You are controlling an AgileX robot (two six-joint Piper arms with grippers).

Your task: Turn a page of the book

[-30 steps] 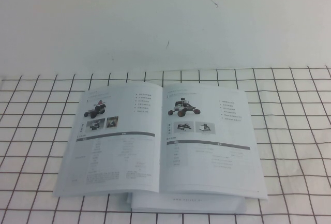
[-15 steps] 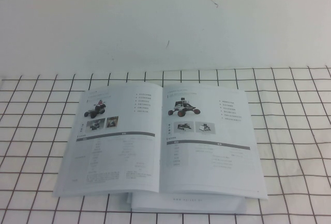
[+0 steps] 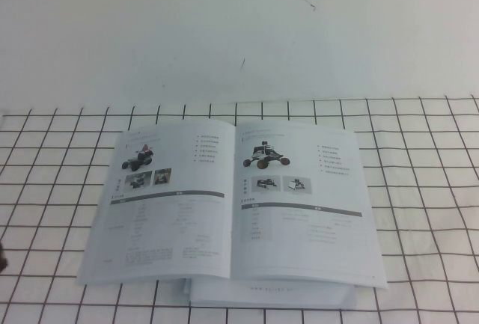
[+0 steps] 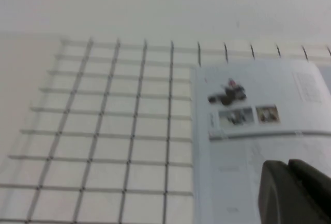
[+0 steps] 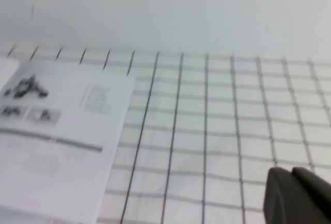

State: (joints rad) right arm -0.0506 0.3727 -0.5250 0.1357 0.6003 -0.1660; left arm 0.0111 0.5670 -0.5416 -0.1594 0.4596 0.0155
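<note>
Two arms on this rig and neither is anywhere near the paper yet, so the flip hasn't started. The book (image 3: 232, 212) lies open and flat on the checked cloth (image 3: 419, 159), sitting on top of a plain white booklet (image 3: 269, 294) that pokes out at the near edge. The page (image 3: 299, 204) to turn is the right-hand leaf with the black four-wheeled rover, and it's lying flat with nothing touching it. My worry from here: that leaf is thin, so a pinch at the edge could easily grab two sheets or crease the corner, and a dragging push might slide the whole book over the booklet instead of lifting paper. The right gripper (image 5: 297, 195) hangs above bare cloth off to the book's right side, fingers pressed together, holding nothing. The left gripper (image 4: 295, 193) hovers off to the book's left side; it looks closed and empty too.
</note>
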